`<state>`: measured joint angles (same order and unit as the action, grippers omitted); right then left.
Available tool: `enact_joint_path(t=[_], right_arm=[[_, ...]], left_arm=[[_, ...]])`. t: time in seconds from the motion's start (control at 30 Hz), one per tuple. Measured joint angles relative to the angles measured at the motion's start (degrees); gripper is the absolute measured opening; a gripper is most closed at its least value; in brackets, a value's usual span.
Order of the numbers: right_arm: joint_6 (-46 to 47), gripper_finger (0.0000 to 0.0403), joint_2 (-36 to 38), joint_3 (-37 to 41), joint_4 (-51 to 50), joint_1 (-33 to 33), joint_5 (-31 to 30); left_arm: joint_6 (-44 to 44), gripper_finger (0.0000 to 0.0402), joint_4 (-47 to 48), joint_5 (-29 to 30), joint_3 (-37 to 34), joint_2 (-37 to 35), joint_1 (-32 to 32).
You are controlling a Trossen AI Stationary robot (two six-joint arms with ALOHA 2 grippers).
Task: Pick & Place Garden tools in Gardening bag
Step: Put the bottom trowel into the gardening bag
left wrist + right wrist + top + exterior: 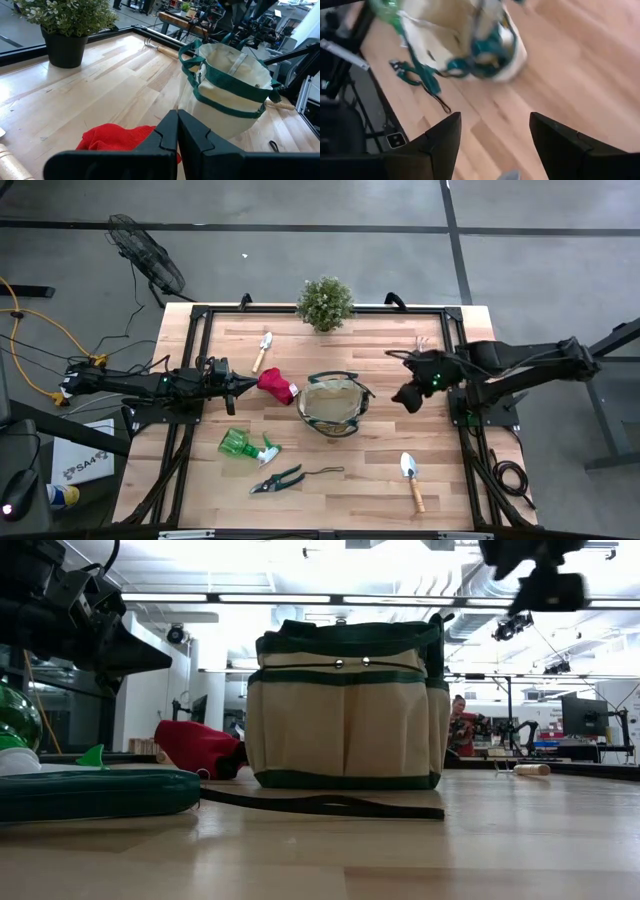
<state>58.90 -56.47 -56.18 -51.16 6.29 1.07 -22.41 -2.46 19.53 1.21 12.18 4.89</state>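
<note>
A round tan fabric gardening bag [332,406] with dark green trim stands upright near the middle of the light wooden desk [330,480], its mouth open upward. Just to its left lies a crumpled red glove [277,385], and the left gripper [248,383] sits right beside that glove with its two dark fingers [192,135] pressed together, holding nothing. The right gripper [407,395] hangs above the desk to the right of the bag, its fingers [565,145] spread apart and empty.

A green spray bottle [245,445] lies on its side in front of the left gripper, and green-handled pruners [279,480] lie near the desk's front edge. One wooden-handled metal trowel [412,480] rests at the front right, another [263,349] at the back left. A small rake [424,343] lies at the back right, near the bushy green potted plant [325,302] at the rear edge.
</note>
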Motion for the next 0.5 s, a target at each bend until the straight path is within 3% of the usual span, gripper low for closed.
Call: enact_joint_path(t=[0.27, 0.5], right_arm=[[20.4, 0.0227, -4.2, 0.0, -3.4, 7.4, 1.2], [34.6, 0.0227, -10.5, 0.0, -3.5, 13.0, 8.2]], left_arm=[[0.0, 0.0002, 0.0, 0.0, 0.0, 0.0, 0.0], [0.0, 0.0002, 0.0, 0.0, 0.0, 0.0, 0.0]])
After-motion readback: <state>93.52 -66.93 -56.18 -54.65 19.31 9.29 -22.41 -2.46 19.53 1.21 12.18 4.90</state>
